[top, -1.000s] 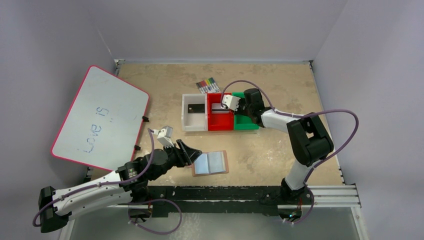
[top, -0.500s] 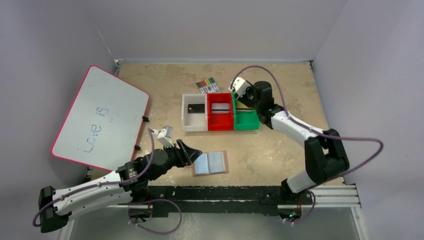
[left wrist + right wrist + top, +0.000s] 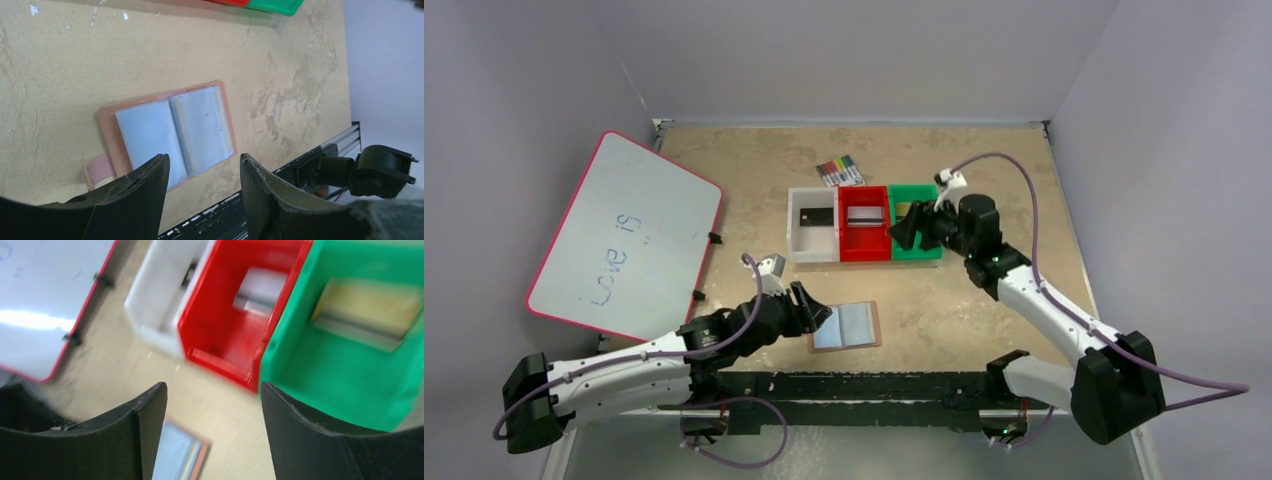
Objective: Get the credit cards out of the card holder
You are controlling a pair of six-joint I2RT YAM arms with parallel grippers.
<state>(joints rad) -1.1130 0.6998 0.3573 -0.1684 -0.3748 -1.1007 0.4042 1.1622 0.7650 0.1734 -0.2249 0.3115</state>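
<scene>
The card holder (image 3: 845, 325) lies open and flat near the table's front edge, tan with two pale-blue pockets (image 3: 170, 131); no card shows plainly in the pockets. My left gripper (image 3: 816, 312) hovers open at its left edge, nothing between the fingers (image 3: 202, 158). My right gripper (image 3: 902, 230) hangs open and empty above the green bin (image 3: 212, 386). One of the credit cards, black (image 3: 814, 215), lies in the white bin. A silver one (image 3: 260, 287) is in the red bin and a gold one (image 3: 370, 310) in the green bin.
White bin (image 3: 812, 254), red bin (image 3: 865, 254) and green bin (image 3: 921, 254) stand side by side mid-table. A pack of coloured markers (image 3: 839, 170) lies behind them. A red-rimmed whiteboard (image 3: 624, 235) leans at the left. Walls close in on three sides.
The right gripper rose from the green bin, turned and opened wide. The left gripper crept slightly closer to the card holder.
</scene>
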